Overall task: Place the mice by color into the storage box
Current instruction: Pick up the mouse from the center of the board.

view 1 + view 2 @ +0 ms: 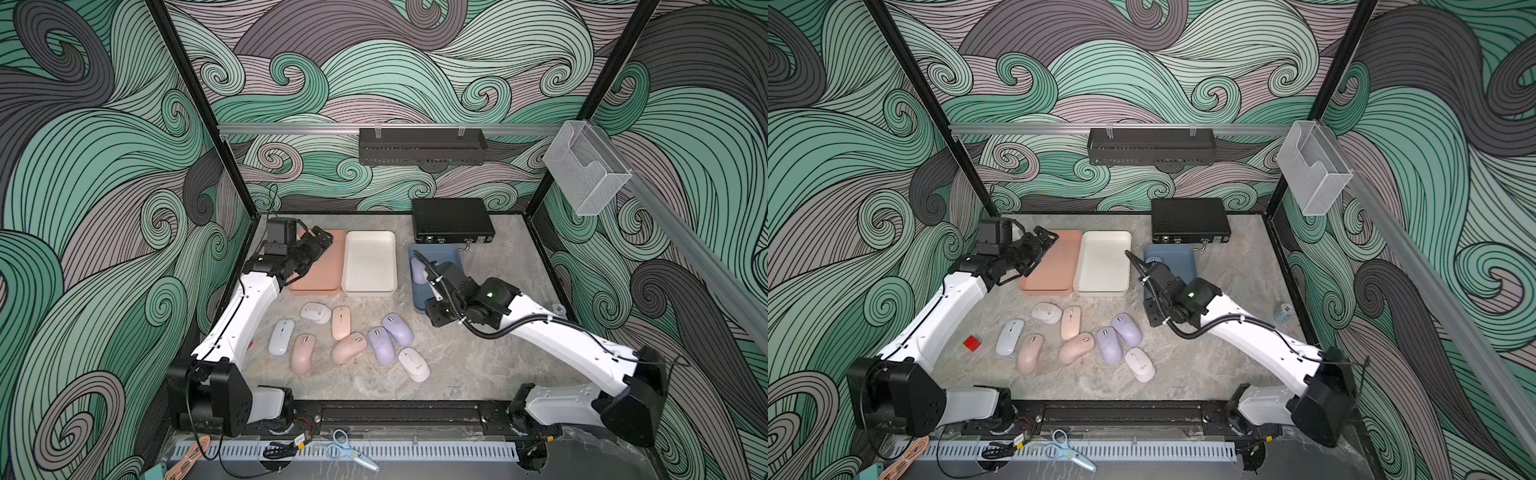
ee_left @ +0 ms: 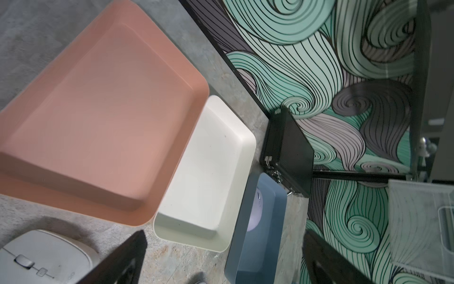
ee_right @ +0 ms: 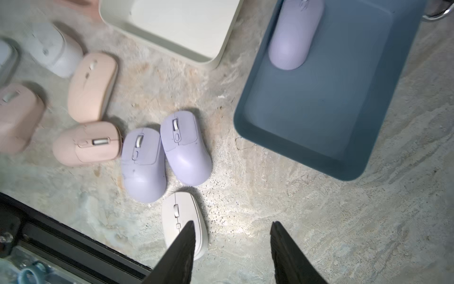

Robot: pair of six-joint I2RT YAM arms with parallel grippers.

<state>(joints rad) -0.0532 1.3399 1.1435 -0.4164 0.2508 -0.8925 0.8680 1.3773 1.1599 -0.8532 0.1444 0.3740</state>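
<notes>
We see both end effectors spread, gripping nothing: the left end effector (image 2: 224, 234) over the pink tray (image 2: 98, 110), the right end effector (image 3: 232, 225) above the counter (image 3: 319, 221). One lavender mouse (image 3: 294, 34) lies in the blue tray (image 3: 319, 118). Eight mice (image 1: 341, 322) sit on the counter at the white tray's (image 1: 369, 286) 6 o'clock.

Grey marbled tabletop (image 1: 478, 365). Along the far side, left to right: salmon-pink tray (image 1: 328, 274), cream-white tray (image 1: 369, 262) just beside it, slate-blue tray (image 1: 449, 255) a little apart. Black electronics box (image 1: 451, 220) behind the blue one, by the back wall. Nearer the front, clustered loose: three pink mice (image 1: 340, 322) (image 1: 302, 353) (image 1: 349, 347), two lavender mice (image 1: 398, 329) (image 1: 380, 345) side by side, three whitish mice (image 1: 316, 312) (image 1: 281, 336) (image 1: 413, 364) at the cluster's edges. Small red block (image 1: 972, 343) off to the cluster's left.
</notes>
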